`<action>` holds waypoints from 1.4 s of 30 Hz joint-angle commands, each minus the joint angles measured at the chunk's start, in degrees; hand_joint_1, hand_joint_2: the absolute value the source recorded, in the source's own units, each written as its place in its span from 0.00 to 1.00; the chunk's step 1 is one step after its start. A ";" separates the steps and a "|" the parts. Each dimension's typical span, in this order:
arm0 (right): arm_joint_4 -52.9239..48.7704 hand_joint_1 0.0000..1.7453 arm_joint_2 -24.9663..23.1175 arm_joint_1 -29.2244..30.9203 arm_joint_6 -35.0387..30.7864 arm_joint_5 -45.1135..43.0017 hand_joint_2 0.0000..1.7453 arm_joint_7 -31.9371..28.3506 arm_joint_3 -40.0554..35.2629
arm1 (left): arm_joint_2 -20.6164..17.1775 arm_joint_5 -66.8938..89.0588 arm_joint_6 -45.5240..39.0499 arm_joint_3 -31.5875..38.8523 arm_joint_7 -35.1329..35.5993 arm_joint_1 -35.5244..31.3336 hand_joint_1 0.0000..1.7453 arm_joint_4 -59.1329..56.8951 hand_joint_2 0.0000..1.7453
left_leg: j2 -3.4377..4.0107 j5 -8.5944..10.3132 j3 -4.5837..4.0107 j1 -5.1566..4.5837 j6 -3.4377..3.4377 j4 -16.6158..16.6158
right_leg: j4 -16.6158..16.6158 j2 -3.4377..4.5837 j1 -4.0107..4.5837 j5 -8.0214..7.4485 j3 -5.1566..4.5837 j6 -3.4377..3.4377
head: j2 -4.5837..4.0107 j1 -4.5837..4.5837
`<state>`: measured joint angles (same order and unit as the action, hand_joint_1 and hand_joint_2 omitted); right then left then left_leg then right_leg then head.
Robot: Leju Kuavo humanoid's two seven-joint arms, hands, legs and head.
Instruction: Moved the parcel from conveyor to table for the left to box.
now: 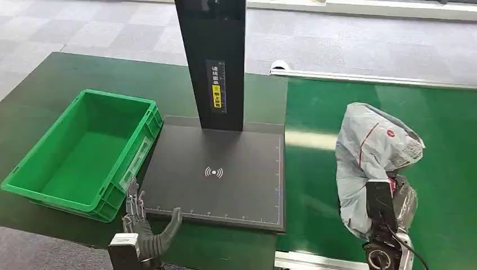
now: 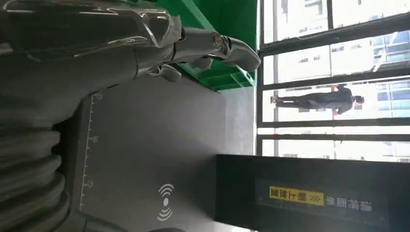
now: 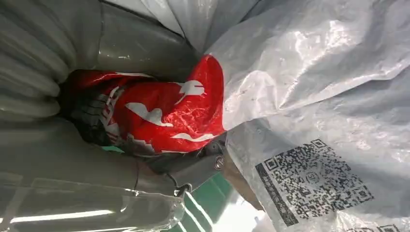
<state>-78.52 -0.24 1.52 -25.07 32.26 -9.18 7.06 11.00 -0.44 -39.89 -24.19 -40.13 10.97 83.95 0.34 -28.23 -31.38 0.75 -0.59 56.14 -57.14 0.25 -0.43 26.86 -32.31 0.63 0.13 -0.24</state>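
A black pad (image 1: 216,180) with a wireless mark lies mid-frame ahead of me; a black post (image 1: 211,62) with a yellow label (image 1: 216,89) rises from its far edge. Grey floor (image 1: 101,28) fills the upper left. Through my left wrist's windows, a person (image 2: 321,98) stands.

Grey parcel (image 1: 371,152), red print; green crate (image 1: 84,152); black pad (image 1: 219,180).

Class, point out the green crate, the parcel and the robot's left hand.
green crate (image 1: 35,194), head view, near rim.
parcel (image 1: 368,143), head view, grey plastic wrap, upper middle.
left hand (image 1: 147,230), head view, palm.
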 commanded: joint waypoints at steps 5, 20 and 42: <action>-13.83 1.00 -1.50 -9.16 5.75 -10.90 1.00 -1.66 -5.58 | 4.57 0.34 -0.11 6.35 0.13 0.68 0.00 -0.60 1.00 | -0.06 -0.05 -0.01 -0.02 0.01 -0.02 | 0.00 -0.08 -0.01 0.10 0.01 -0.04 | 0.00 0.02; 6.81 1.00 -8.10 5.73 17.01 -8.32 1.00 -2.43 -26.44 | 0.48 -5.73 -0.11 0.78 0.13 -6.62 0.00 -8.74 1.00 | 0.05 0.17 0.13 0.01 -0.11 -0.14 | -0.04 -0.10 0.02 0.02 0.09 -0.10 | 0.00 0.02; 17.46 0.00 -3.29 12.58 17.37 -11.22 1.00 -3.60 -24.09 | 0.84 -6.20 -0.11 0.08 0.13 -5.13 0.00 -7.86 1.00 | -0.07 0.14 0.09 -0.04 -0.04 -0.16 | 0.04 -0.20 -0.03 0.00 0.08 -0.09 | 0.00 0.02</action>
<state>-73.39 -7.65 7.80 -7.91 20.63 -11.74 -18.80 12.50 -7.61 -39.91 -22.86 -40.13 5.32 78.18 0.28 -28.15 -31.40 0.74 -0.69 56.11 -57.26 0.04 -0.43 26.94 -32.36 0.52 0.13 -0.22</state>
